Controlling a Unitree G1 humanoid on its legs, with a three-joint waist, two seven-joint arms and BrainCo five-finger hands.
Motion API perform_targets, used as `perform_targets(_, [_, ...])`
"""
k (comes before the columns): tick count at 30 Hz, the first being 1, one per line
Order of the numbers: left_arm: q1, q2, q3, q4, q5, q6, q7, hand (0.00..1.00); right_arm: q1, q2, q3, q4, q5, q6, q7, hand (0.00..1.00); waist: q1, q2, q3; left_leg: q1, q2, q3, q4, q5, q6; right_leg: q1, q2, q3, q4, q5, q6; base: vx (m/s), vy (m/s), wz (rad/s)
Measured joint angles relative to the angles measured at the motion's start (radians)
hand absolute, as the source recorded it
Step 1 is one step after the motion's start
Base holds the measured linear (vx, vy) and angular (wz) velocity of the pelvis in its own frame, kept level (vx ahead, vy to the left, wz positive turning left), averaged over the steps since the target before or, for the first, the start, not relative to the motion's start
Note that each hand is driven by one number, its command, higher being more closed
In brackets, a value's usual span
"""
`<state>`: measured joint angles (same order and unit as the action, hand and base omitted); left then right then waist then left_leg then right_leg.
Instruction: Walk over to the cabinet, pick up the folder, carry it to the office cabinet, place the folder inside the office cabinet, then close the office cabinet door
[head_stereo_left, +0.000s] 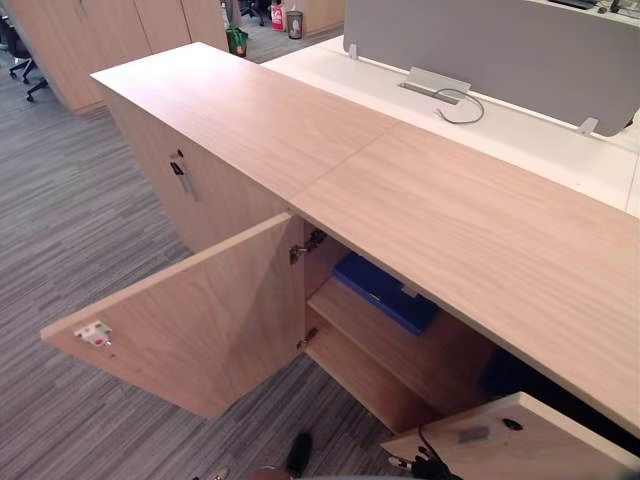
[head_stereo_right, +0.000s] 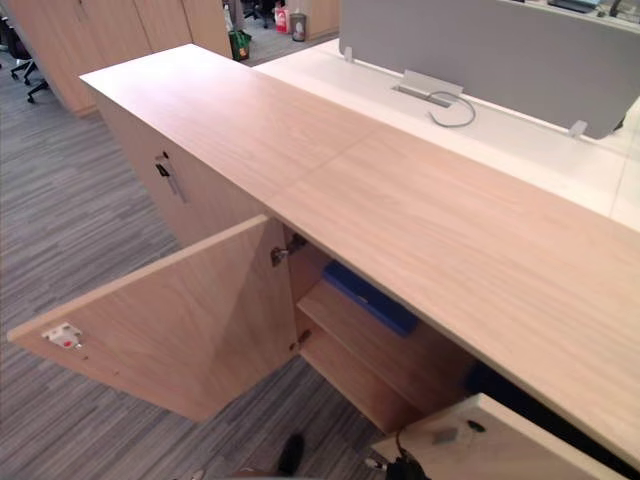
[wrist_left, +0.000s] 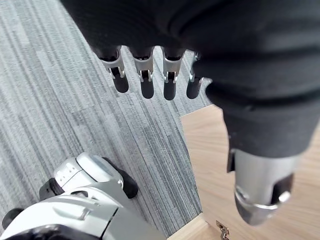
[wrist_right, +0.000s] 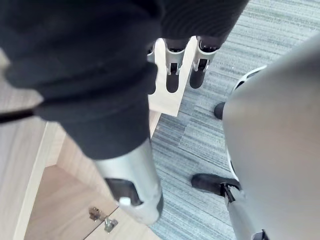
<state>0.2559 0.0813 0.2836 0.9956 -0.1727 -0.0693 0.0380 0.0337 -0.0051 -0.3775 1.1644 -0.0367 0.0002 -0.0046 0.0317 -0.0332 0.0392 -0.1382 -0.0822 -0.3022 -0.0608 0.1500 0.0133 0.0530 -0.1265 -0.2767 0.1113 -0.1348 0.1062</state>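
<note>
We see the blue folder (head_stereo_left: 385, 292) lying flat on the upper shelf (head_stereo_left: 410, 352) inside the cabinet (head_stereo_left: 450, 215), well in under its top, so we judge it already delivered. The left door (head_stereo_left: 200, 320) and right door (head_stereo_left: 520, 440) stand open in front of the cabinet, which leaves the closing to do. The left hand (wrist_left: 148, 80) and right hand (wrist_right: 171, 75) hang over the carpet (head_stereo_left: 60, 200) beside the cabinet, fingers loose and apart, holding nothing. We find no readable writing
</note>
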Motion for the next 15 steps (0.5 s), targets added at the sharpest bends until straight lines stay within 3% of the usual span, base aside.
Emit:
perform_targets(2, [-0.02, 0.002, 0.008, 0.012, -0.022, 0.0, 0.004, 0.0, -0.002, -0.006, -0.036, 0.01, 0.022, 0.0, -0.004, 0.0, -0.017, -0.002, 0.013, -0.063, 0.035, 0.161, 0.146, -0.082, -0.004, 0.003, -0.004, -0.053, 0.0, 0.0, -0.013, -0.04, -0.132, 0.44])
perform_targets(4, [-0.022, 0.0, 0.009, 0.009, -0.024, -0.001, 0.004, 0.0, -0.001, -0.021, -0.044, 0.017, 0.031, 0.0, -0.006, 0.0, -0.019, -0.003, 0.014, -0.133, 0.106, 0.393, 0.453, -0.222, -0.003, 0.0, -0.028, -0.084, 0.008, -0.009, -0.03, 0.03, -0.021, 0.28])
perform_targets(5, [-0.019, 0.0, 0.009, 0.009, -0.023, -0.001, 0.004, 0.0, -0.001, -0.021, -0.06, 0.017, 0.045, 0.0, -0.006, 0.0, -0.021, -0.001, 0.014, -0.134, 0.137, 0.467, 0.533, -0.278, -0.004, 0.001, -0.034, -0.099, 0.015, -0.011, -0.029, 0.08, 0.055, 0.32])
perform_targets(7, [-0.026, -0.006, 0.007, 0.009, -0.02, -0.002, 0.002, 0.0, 0.0, -0.022, -0.098, 0.017, 0.092, 0.0, -0.006, 0.0, -0.04, 0.017, 0.022, -0.118, 0.187, 0.587, 0.536, -0.357, -0.019, 0.003, -0.036, -0.143, 0.036, -0.024, -0.01, 0.12, 0.141, 0.72])
perform_targets(8, [-0.036, 0.002, 0.005, 0.013, -0.015, -0.001, -0.001, 0.0, -0.005, -0.01, -0.134, 0.016, 0.107, -0.001, -0.007, 0.0, -0.044, 0.012, 0.033, -0.102, 0.16, 0.604, 0.465, -0.355, 0.009, -0.005, -0.045, -0.164, 0.055, -0.035, 0.003, 0.13, 0.169, 0.82])
perform_targets(10, [-0.037, 0.016, 0.004, 0.011, -0.013, -0.002, -0.003, 0.0, -0.002, 0.014, -0.166, 0.019, 0.135, 0.001, -0.007, 0.0, -0.039, -0.014, 0.041, -0.054, 0.1, 0.583, 0.328, -0.283, 0.019, -0.018, -0.065, -0.159, 0.04, -0.021, -0.018, 0.08, 0.118, 0.6])
perform_targets(12, [-0.044, 0.019, -0.015, 0.012, 0.026, 0.0, -0.003, 0.0, -0.003, 0.021, -0.187, 0.016, 0.164, 0.0, -0.01, 0.0, -0.047, -0.011, 0.04, 0.001, 0.056, 0.539, 0.171, -0.197, 0.031, -0.028, -0.042, -0.156, -0.005, -0.014, -0.028, 0.04, 0.052, 0.65])
perform_targets(15, [-0.045, 0.021, -0.03, 0.015, 0.05, 0.0, -0.003, 0.0, -0.003, 0.02, -0.188, 0.016, 0.183, 0.0, -0.018, 0.0, -0.052, -0.006, 0.038, 0.042, 0.031, 0.502, 0.102, -0.161, 0.024, -0.017, -0.031, -0.154, -0.029, 0.018, -0.03, 0.01, -0.018, 0.41])
